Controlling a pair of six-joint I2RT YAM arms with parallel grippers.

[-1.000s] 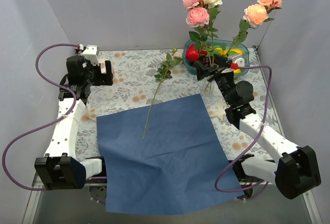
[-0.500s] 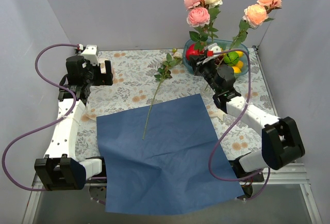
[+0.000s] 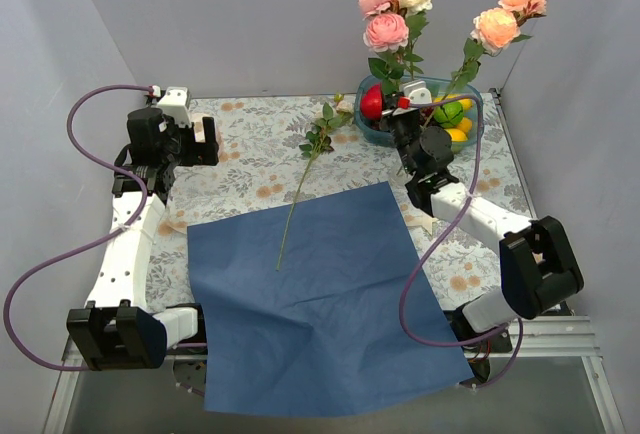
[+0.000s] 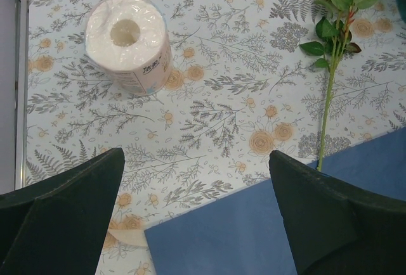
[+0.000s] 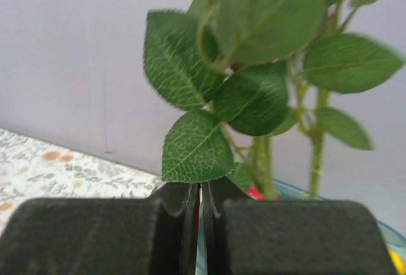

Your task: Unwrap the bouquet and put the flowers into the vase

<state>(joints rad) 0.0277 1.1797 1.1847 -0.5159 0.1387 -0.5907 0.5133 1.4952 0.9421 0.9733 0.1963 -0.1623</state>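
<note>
From above, we see the right claw (image 3: 402,117) in among the green stems of the flowers (image 3: 385,30), which stand tall by the teal tray (image 3: 478,100). That arm stretches far forward. One flower (image 3: 297,199) lies flat, partly on the smooth blue paper (image 3: 320,304). The left claw (image 3: 205,141) hangs well apart from it.

In the left wrist view, we see its fingers (image 4: 63,211) spread wide over the flowery cloth (image 4: 222,85).

In the right wrist view, we see the black fingers (image 5: 158,230) pressed together, with a veiny leaf (image 5: 195,148) just above them. We cannot tell if they pinch anything.
</note>
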